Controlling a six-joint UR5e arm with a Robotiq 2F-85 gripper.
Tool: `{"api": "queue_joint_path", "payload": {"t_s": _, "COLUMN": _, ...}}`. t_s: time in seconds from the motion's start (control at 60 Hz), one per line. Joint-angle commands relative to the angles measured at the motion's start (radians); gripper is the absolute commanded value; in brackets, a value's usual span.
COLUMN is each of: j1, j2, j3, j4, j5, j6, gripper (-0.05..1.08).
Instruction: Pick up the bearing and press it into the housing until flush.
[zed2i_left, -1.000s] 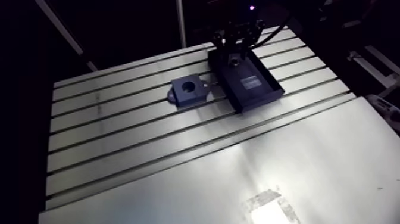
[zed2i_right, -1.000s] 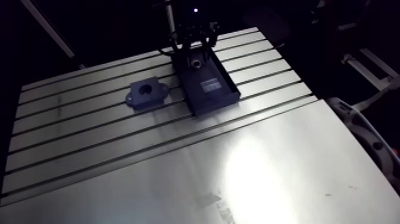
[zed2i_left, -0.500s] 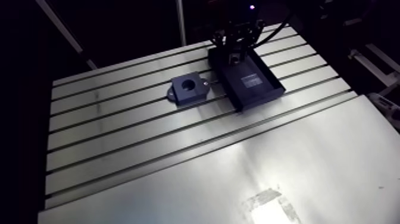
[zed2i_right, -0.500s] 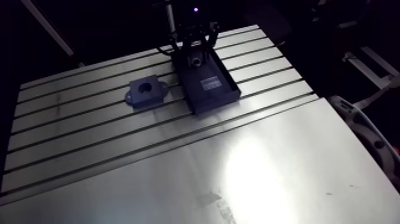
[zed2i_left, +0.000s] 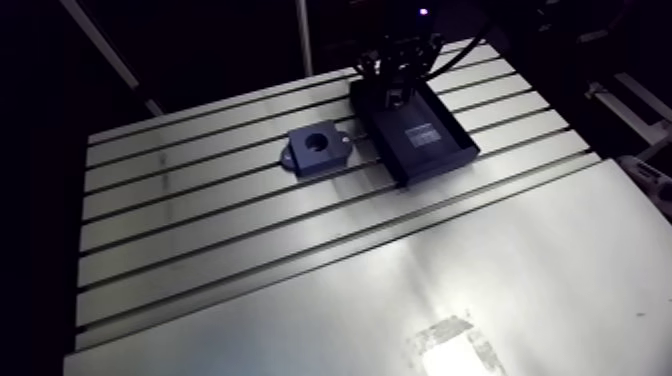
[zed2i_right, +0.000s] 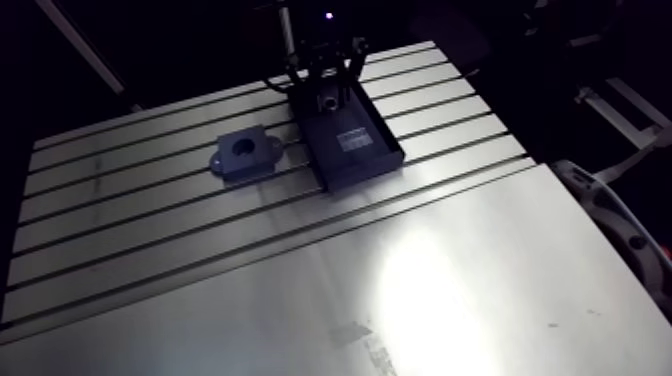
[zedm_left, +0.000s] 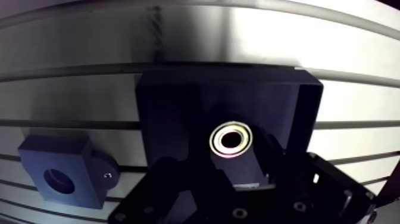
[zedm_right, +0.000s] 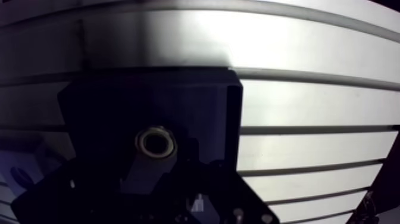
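Two jaws of the gripper stand apart, straddling the bearing, which lies flat in the dark tray. The housing is just beside the tray. We'd centre on the ring, go lower, then close evenly on its rim. The arm is at the far side of the table, wrist pointing down.

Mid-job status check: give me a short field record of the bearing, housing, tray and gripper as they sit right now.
bearing: metal ring, lying face up inside the tray
tray: dark, rectangular, on the slotted table
housing: dark block, on the table beside the tray
housing bore: empty
gripper: over the tray, right above the bearing; grip state not readable
task stage: bearing not yet in the housing
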Motion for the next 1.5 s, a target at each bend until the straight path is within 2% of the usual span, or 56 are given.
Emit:
{"api": "queue_joint_path", "payload": {"t_s": 0.017, "j1": 0.0, "j2": 0.001, "j3": 0.0, "j4": -0.001, "j5": 0.0, "j6": 0.001, "gripper": 0.49}}
{"api": "queue_joint_path", "payload": {"t_s": 1.5, "j1": 0.0, "j2": -0.012, "j3": -0.018, "j4": 0.014, "j5": 0.003, "j6": -0.002, "gripper": 0.59}}
